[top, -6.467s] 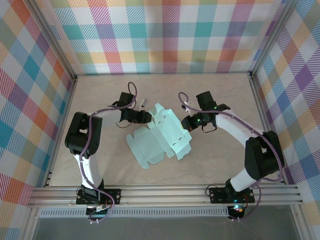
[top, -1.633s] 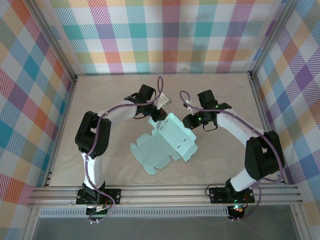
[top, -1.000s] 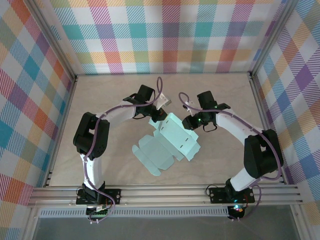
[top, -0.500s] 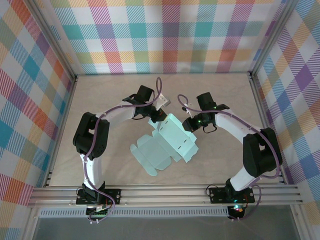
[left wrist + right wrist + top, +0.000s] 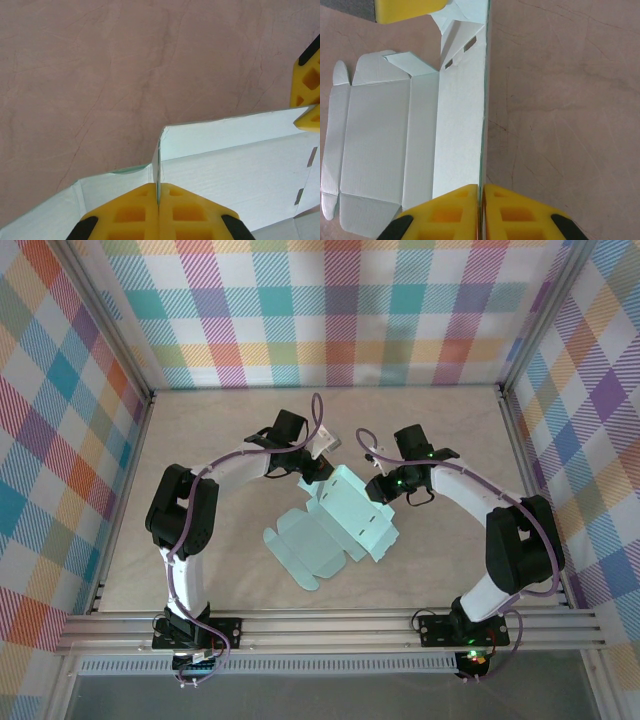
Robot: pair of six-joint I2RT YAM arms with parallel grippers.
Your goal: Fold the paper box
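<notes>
Two robot arms grip a single paper box at the middle of the beige tabletop, inside an enclosure of plaid walls. The left tool is clenched, its yellow pads pressed together on the thin edge of a raised panel at the far corner of the pale mint-blue card. The right tool is likewise pinched tight, its two pads meeting on the upright edge of a long side panel on the box's right. Seen from above, both tools meet the card at its far end, close to each other but apart, the left one reaching in from the left and the right one from the right. The rest of the blank lies flat and unfolded on the tabletop, spreading toward the near left, with rounded tabs at its outer end and small slots cut near the raised fold. Counted: one paper box, two arms, two tools, each holding the card.
</notes>
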